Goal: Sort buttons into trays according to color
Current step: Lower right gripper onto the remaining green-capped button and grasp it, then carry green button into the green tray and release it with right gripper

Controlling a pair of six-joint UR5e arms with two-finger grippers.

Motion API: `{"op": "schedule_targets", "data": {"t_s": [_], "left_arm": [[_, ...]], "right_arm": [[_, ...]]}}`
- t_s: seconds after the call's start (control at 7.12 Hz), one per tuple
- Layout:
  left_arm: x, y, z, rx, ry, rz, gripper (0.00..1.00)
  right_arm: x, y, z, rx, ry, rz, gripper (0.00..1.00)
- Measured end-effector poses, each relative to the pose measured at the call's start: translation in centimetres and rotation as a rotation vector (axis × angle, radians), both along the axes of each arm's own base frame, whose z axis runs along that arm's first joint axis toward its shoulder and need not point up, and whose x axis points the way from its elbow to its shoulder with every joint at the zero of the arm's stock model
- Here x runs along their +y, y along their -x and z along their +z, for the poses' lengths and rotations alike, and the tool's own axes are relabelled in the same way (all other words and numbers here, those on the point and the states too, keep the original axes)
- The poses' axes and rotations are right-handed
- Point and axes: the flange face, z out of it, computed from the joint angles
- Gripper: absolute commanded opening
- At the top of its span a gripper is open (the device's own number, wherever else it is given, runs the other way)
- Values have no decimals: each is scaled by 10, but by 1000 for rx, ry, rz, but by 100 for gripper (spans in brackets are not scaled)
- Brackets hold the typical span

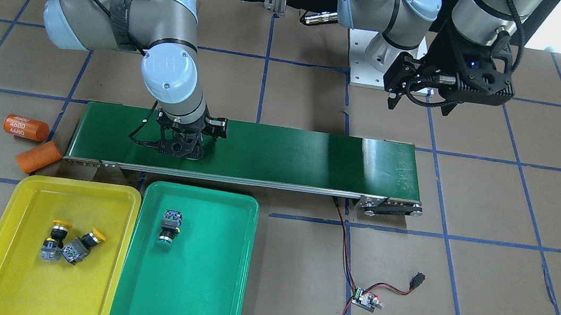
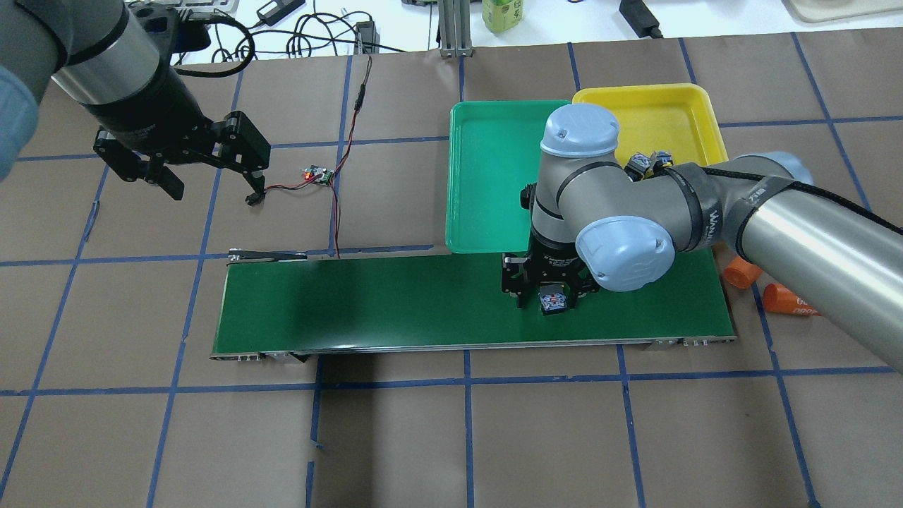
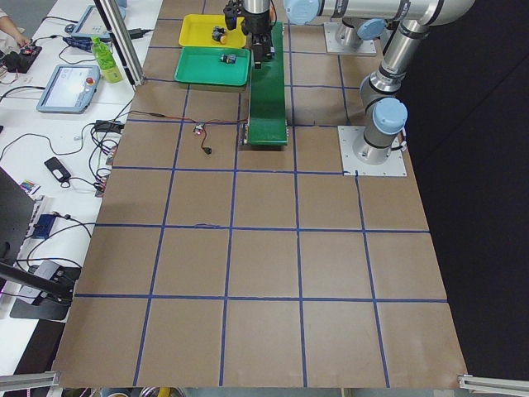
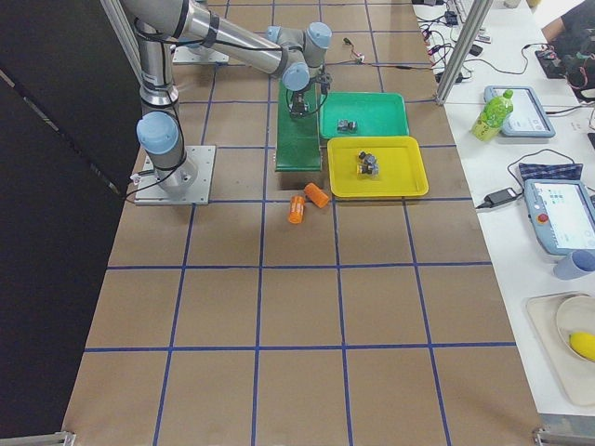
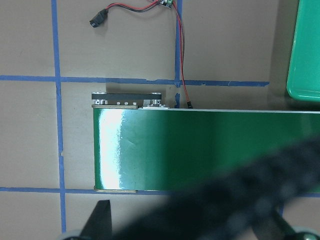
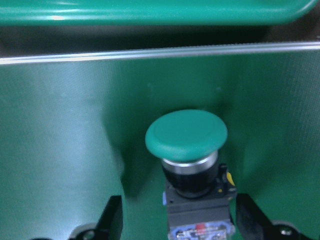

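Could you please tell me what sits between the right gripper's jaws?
A green-capped button, lying on the conveyor belt, sits between the open jaws of the right gripper; the right wrist view shows it clearly.

Brown table [image 1: 520, 208], conveyor belt [image 1: 286, 155], yellow tray [image 1: 20, 275], green tray [image 1: 190, 285], two orange cylinders [image 1: 26, 127], circuit board [image 1: 366, 298]

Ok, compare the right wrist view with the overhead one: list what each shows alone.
Right wrist only: the green cap of the button on the belt, with a gap beside its body. Overhead only: the yellow tray, orange cylinders, and the left gripper open over the table. Both: the conveyor belt, green tray rim, and right gripper straddling that button.
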Motion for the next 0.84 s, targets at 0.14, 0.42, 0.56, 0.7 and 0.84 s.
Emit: {"op": "schedule_targets", "data": {"t_s": [0.14, 0.42, 0.56, 0.7, 0.84], "left_arm": [[0, 0, 0, 0, 0, 0, 100], [0, 0, 0, 0, 1, 0, 100], [0, 0, 0, 0, 0, 0, 100], [0, 0, 0, 0, 0, 0, 100], [0, 0, 0, 0, 0, -2, 100]], "right_arm": [[-1, 4, 1, 17, 6, -4, 0], [-9, 8, 10, 46, 33, -3, 0], [-21, 7, 25, 43, 69, -3, 0], [-41, 3, 44, 30, 120, -3, 0], [-66, -2, 61, 14, 178, 0, 0]]}}
